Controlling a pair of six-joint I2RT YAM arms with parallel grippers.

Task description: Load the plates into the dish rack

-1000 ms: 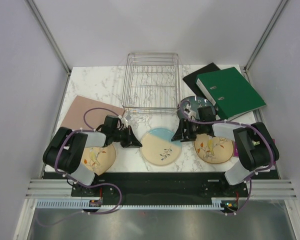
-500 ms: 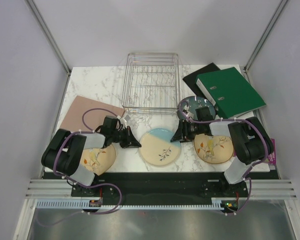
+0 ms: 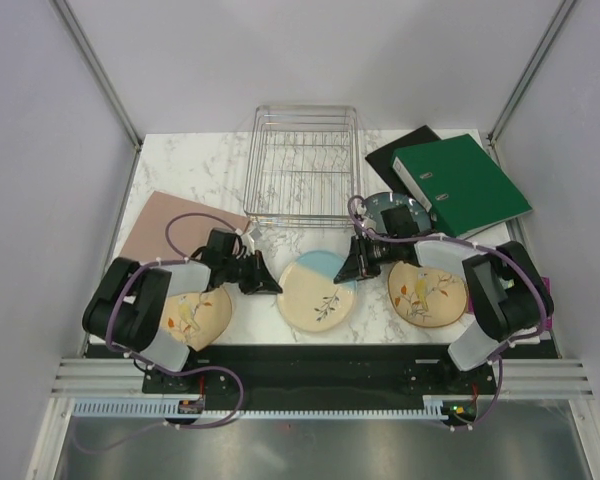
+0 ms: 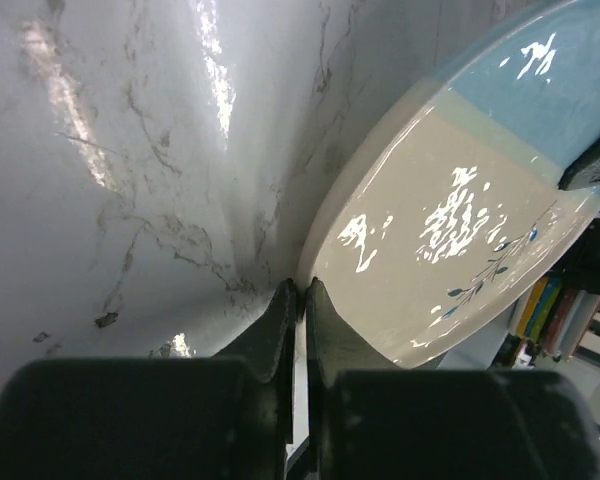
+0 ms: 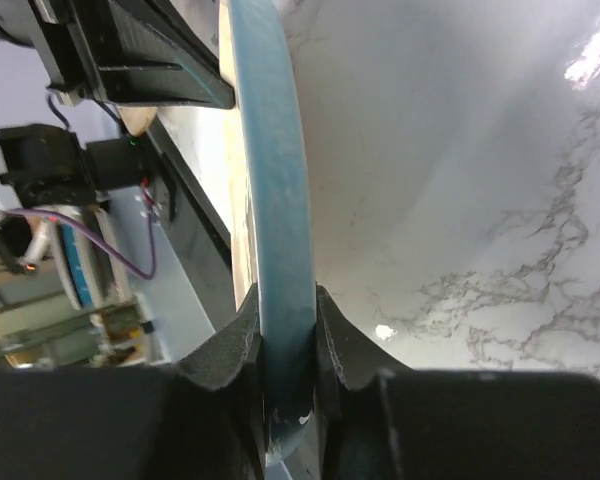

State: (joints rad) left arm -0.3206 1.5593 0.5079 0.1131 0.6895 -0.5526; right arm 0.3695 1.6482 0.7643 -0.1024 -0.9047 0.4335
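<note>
Top external view: the blue-and-cream plate (image 3: 320, 295) sits at the middle of the near edge of the surface (image 3: 200, 175), between my two arms. My right gripper (image 3: 352, 268) is on its far right rim, over the blue part. My left gripper (image 3: 270, 287) is at its left rim.

Right wrist view: my fingers (image 5: 230, 340) are pinched on the blue rim, one on each face, with the rim running straight out between them. I cannot tell whether that edge is off the marble.

Left wrist view: my fingers (image 4: 280, 310) are pressed together, holding nothing. Their tips are down at the marble, right against the plate's cream edge.

Other plates:
- The left bird plate (image 3: 202, 318) is toward the near left corner, partly under my left arm.
- The right bird plate (image 3: 430, 295) is toward the near right corner, just beside my right wrist.
- The dark speckled plate (image 3: 390, 212) is behind it and partly hidden by my right arm.

The dish rack (image 3: 255, 165) stands at the middle of the far edge. All four plates lie on the surface outside it.

A green binder (image 3: 460, 185) lies at the far right corner on a black folder (image 3: 405, 148). A pinkish mat (image 3: 175, 225) lies along the left edge.
</note>
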